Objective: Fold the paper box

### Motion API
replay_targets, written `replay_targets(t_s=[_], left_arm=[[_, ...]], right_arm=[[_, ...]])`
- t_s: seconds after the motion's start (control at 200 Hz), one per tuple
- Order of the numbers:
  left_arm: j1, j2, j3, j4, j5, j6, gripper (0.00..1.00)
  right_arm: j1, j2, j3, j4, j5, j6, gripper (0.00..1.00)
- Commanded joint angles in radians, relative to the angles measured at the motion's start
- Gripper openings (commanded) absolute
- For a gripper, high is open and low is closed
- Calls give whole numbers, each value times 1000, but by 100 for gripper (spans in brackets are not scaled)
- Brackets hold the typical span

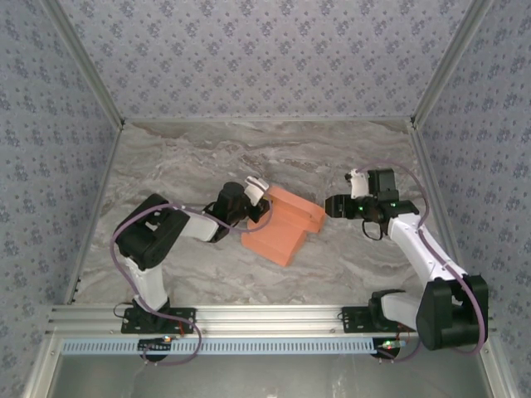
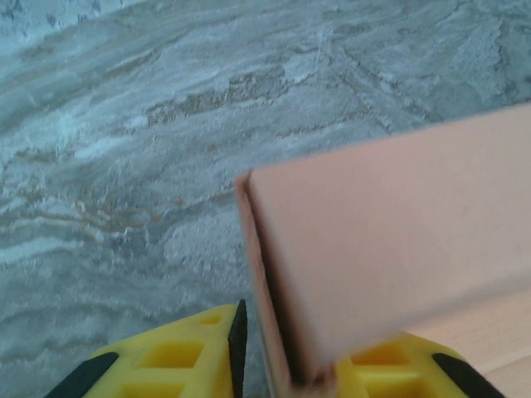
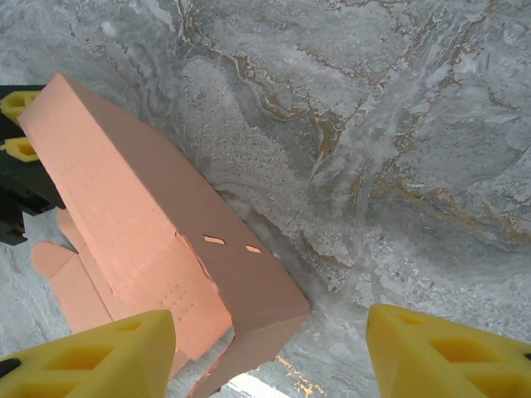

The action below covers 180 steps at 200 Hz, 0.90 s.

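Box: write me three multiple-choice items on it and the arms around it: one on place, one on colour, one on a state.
1. Where does the box lie?
A. in the far left corner of the table
B. mid-table, between the left end effector and the right end effector
C. in the far right corner of the table

2. What colour is the box?
A. salmon-orange
B. blue
C. white

3. How is the right end effector?
A. shut on the box
B. shut on nothing
C. open, nothing between its fingers

Answers:
1 B: the top view shows the box in the middle of the table with an end effector at each side.
2 A: the box is salmon-orange in all three views.
3 C: the right wrist view shows its yellow fingers wide apart, short of the box.
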Motion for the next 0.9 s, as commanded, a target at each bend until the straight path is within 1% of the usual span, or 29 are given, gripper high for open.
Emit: replay_targets(t_s=[0.0,0.08,0.155,0.225,0.38,0.465,0.525,0.58,0.625,0.695,0.765,0.894], left_arm=[[-21,32,45,16,0,3,19],[-27,40,58,-2,1,16,9],[-28,39,56,-1,-3,19,4],[-28,26,50,-16,-16,30,0],[-22,-57,38,-130,-38,56,0],[2,-111,38,-207,-18,19,0],[33,-146,25,-233,7,-28,0],[70,-178,9,-243,47,-78,0],[102,-201,-3,-251,79,-122,0],[154,-227,0,-300,131,-187,0],[192,-241,-8,-307,194,-246,0],[216,-251,-11,-317,267,-317,0]], right_arm=[[12,23,-11,20,12,1,63],[32,42,0,22,30,-5,63],[54,66,16,15,54,-10,63],[60,71,15,28,35,-10,63],[65,-16,-39,103,-43,-14,66],[78,-76,-84,147,-95,-91,67],[118,-121,-120,191,-56,-131,67],[180,-152,-147,223,-9,-171,67],[209,-168,-168,257,-6,-191,68],[224,-175,-203,321,-19,-205,68],[234,-175,-226,372,-6,-234,68],[267,-157,-280,524,15,-275,70]])
